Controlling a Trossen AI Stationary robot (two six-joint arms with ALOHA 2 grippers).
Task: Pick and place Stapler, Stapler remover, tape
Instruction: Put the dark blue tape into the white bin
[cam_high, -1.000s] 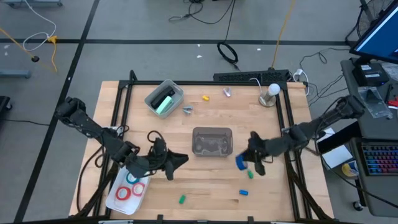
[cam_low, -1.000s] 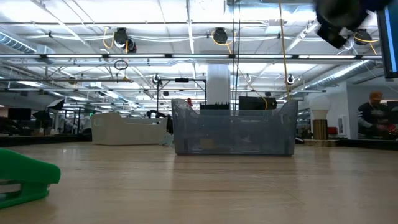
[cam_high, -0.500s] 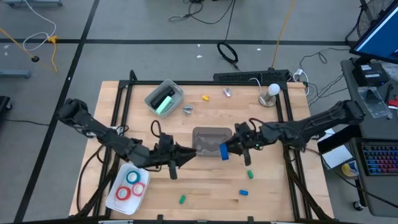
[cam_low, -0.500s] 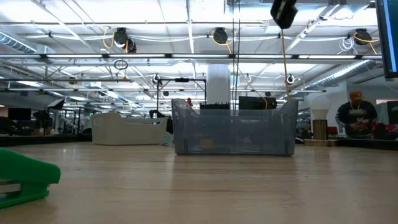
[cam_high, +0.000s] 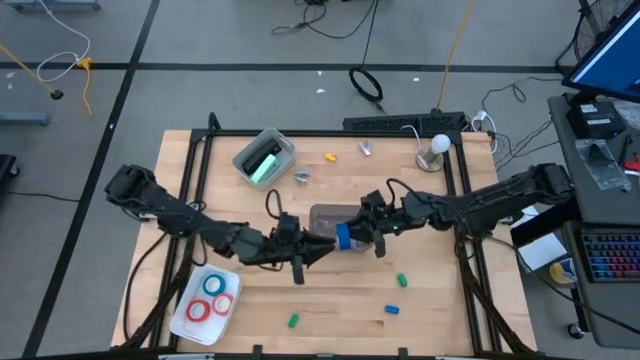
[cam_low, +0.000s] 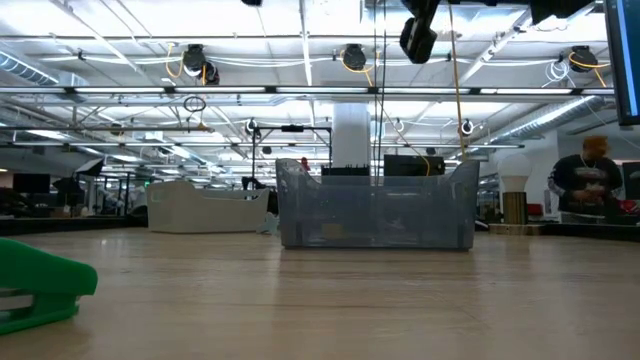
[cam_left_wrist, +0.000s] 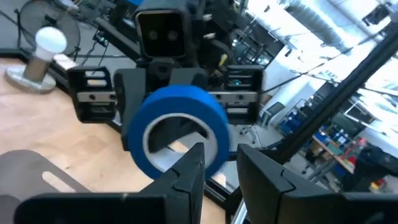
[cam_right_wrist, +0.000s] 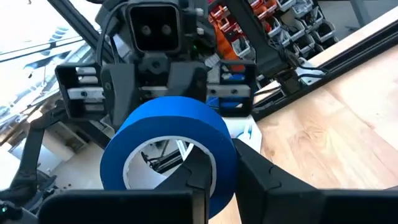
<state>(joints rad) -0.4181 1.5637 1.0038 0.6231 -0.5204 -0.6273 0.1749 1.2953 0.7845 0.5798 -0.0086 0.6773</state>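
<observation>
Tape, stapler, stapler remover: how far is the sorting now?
Done: stapler in a bin, three tapes in the white tray. In hand: right gripper holds a blue tape, facing the left gripper. Left: six small items on the table.

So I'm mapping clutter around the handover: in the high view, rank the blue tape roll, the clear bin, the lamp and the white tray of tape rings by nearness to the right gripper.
1. Blue tape roll, held in the right gripper.
2. Clear bin, just beside it, mid-table.
3. Lamp, back right corner.
4. White tray, front left corner.
</observation>
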